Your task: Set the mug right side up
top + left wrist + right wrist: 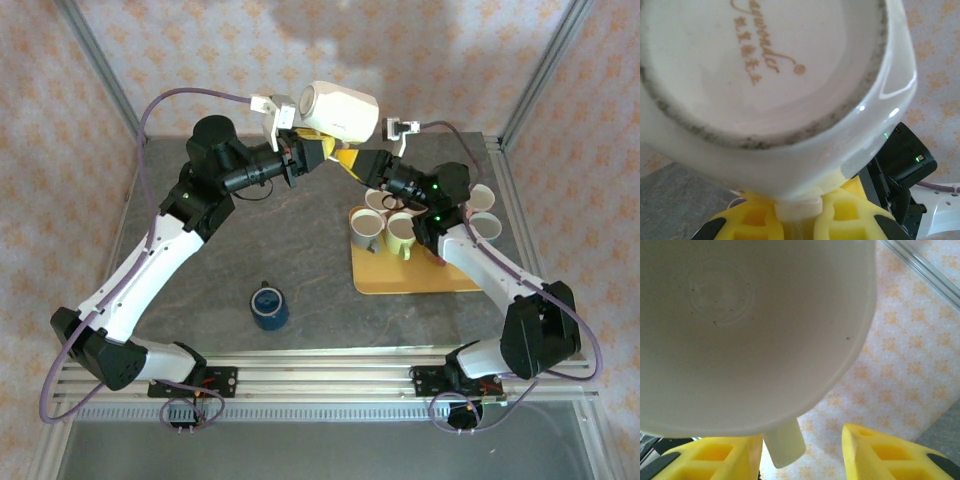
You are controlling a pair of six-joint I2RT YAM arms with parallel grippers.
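I judge the glazed mug [340, 110] slick, weighty and breakable: my left hand [797, 222] clamps its handle [784, 445], the surest hold, while my right hand [802, 455] stands open astride it.

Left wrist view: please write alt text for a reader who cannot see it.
The underside of a white mug, with gold lettering, faces the camera closely. Below, the yellow left hand grips its handle; a black part of the right arm with a green light is at right.
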